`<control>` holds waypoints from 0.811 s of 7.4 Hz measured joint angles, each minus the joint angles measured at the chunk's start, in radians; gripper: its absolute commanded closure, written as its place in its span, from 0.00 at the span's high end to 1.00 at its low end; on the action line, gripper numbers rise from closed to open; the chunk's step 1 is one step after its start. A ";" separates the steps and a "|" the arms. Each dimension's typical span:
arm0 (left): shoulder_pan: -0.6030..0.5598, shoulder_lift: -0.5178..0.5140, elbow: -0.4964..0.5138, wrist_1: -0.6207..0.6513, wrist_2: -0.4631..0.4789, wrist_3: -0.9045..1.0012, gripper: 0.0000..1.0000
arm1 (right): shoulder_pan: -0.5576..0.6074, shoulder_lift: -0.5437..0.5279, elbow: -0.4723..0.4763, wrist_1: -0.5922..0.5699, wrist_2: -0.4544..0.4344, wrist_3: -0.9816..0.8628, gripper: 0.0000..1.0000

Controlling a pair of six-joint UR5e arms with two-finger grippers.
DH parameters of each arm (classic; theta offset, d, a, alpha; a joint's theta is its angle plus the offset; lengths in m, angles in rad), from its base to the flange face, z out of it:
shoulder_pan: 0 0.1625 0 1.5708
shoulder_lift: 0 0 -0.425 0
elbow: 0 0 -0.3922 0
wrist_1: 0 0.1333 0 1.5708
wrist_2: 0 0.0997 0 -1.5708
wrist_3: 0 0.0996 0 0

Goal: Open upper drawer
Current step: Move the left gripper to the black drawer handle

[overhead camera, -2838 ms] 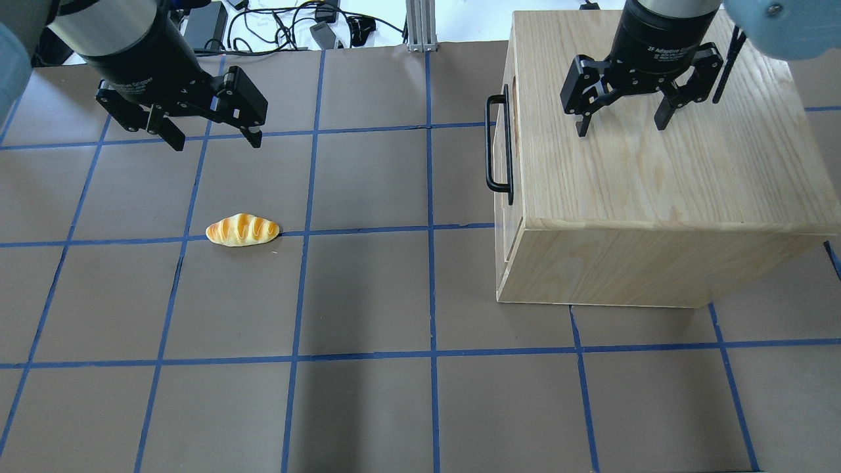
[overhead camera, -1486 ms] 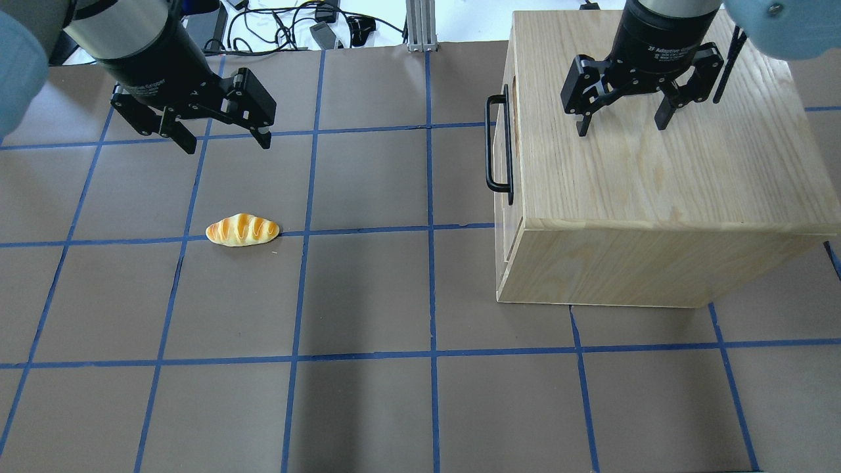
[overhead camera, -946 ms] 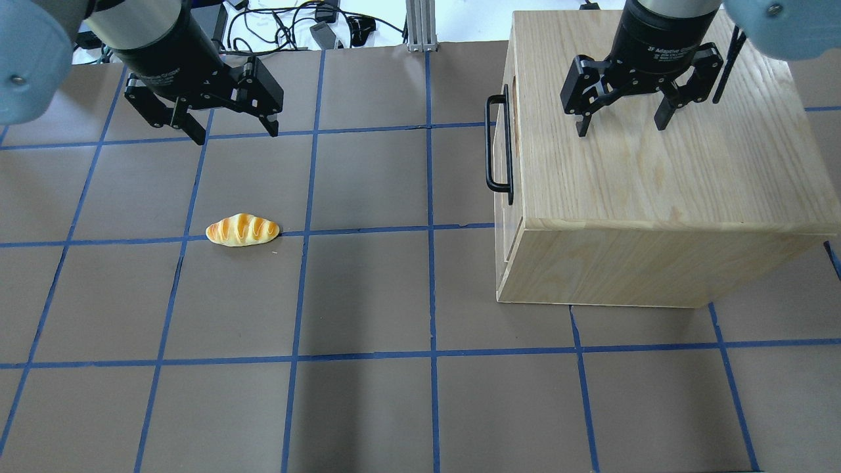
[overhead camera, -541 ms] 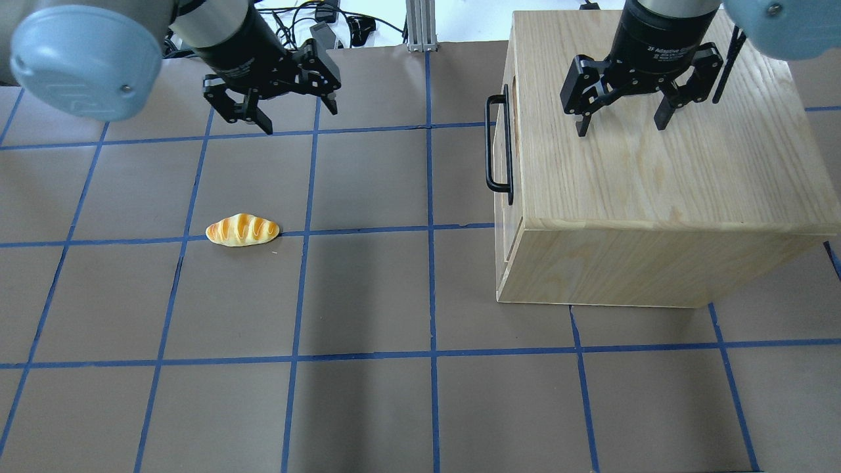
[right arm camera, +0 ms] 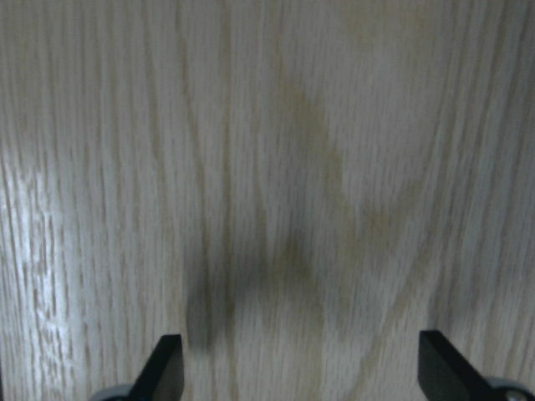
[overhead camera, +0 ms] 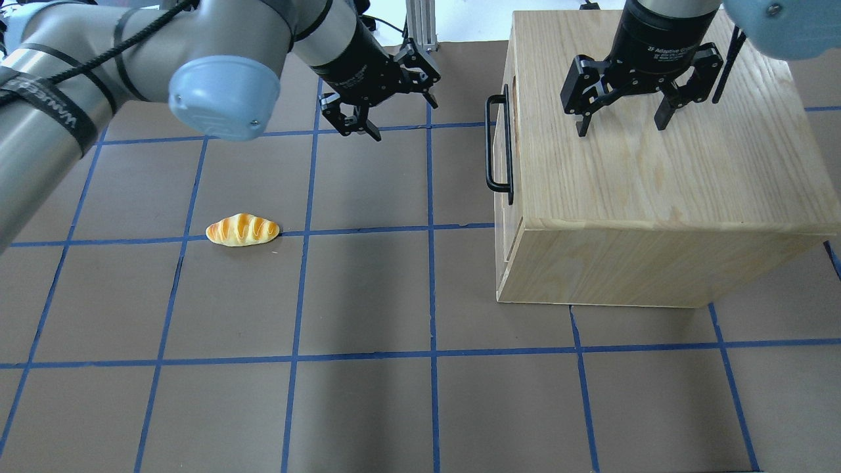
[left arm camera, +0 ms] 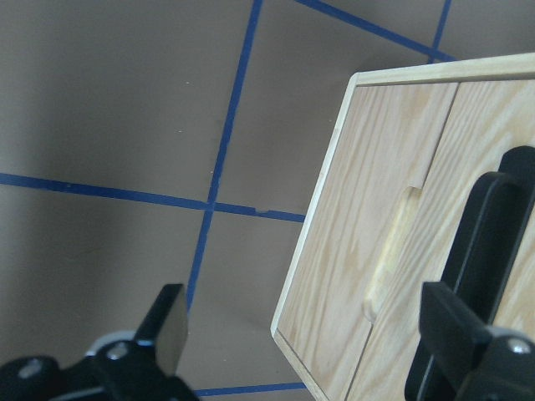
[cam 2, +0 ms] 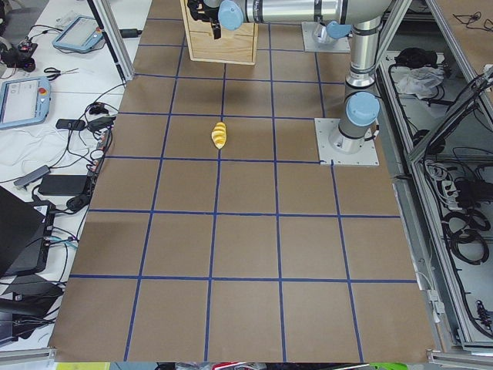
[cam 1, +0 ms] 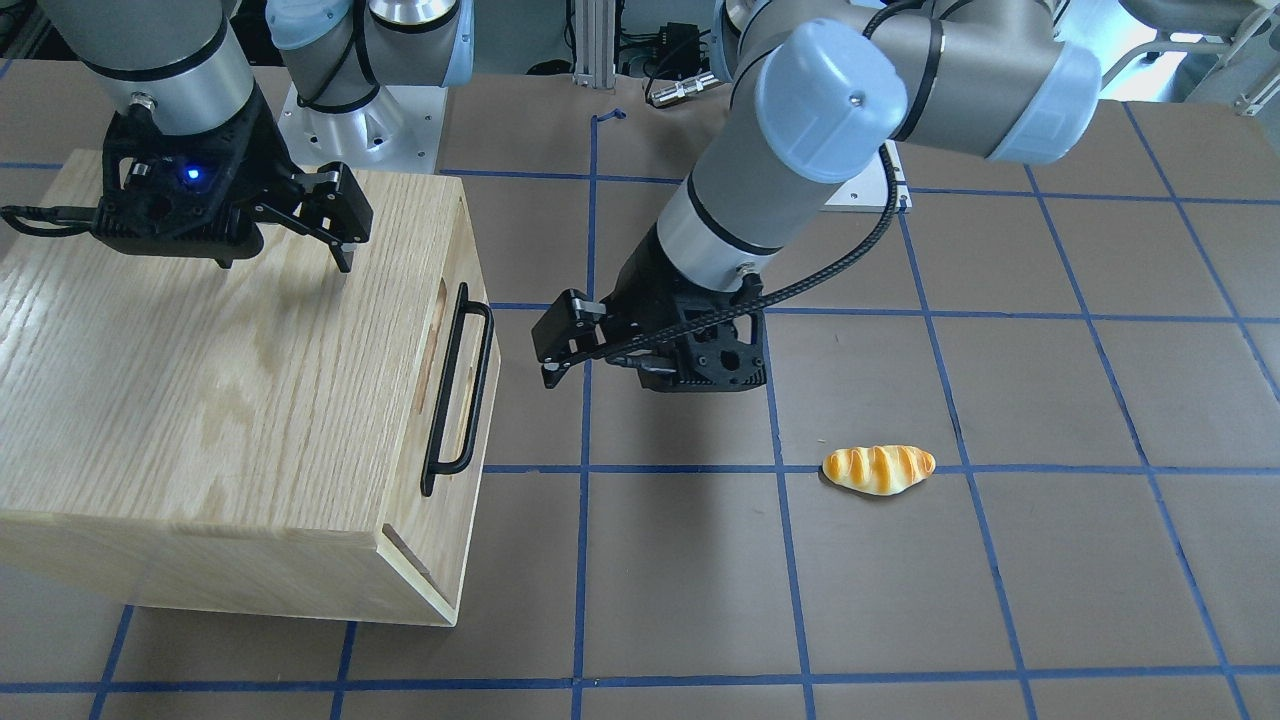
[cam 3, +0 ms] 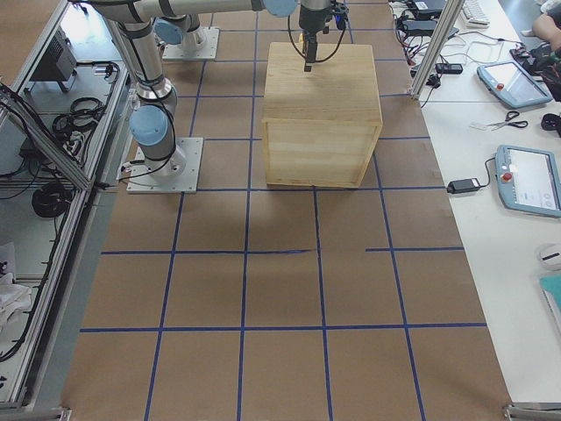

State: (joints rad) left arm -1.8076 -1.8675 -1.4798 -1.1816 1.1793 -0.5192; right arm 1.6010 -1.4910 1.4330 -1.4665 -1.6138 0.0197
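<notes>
The upper drawer (overhead camera: 504, 141) is shut, at the top of the cabinet's front, with a black bar handle (overhead camera: 497, 146) that also shows in the front view (cam 1: 456, 392). My left gripper (overhead camera: 402, 119) is open and empty, level with the handle and a short gap to its left. In the left wrist view the handle (left arm camera: 495, 238) stands just past my right-hand fingertip (left arm camera: 449, 330). My right gripper (overhead camera: 622, 128) is open and empty, a little above the cabinet top (right arm camera: 276, 167).
The oak cabinet (overhead camera: 657, 177) stands on the table's right part, with a lower wood front (left arm camera: 351, 225) under the drawer. A toy bread roll (overhead camera: 242, 230) lies on the brown mat far left of the cabinet. Blue tape lines cross the mat.
My left arm has swung from the far left across toward the cabinet's handle, and its wrist has turned. My right gripper, the cabinet and the roll have not moved.
</notes>
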 measured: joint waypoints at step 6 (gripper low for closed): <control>-0.090 -0.068 -0.009 0.092 -0.001 -0.031 1.00 | 0.000 0.000 0.000 0.000 0.000 0.000 1.00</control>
State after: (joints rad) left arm -1.8975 -1.9359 -1.4884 -1.0896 1.1783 -0.5503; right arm 1.6009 -1.4910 1.4327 -1.4665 -1.6137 0.0195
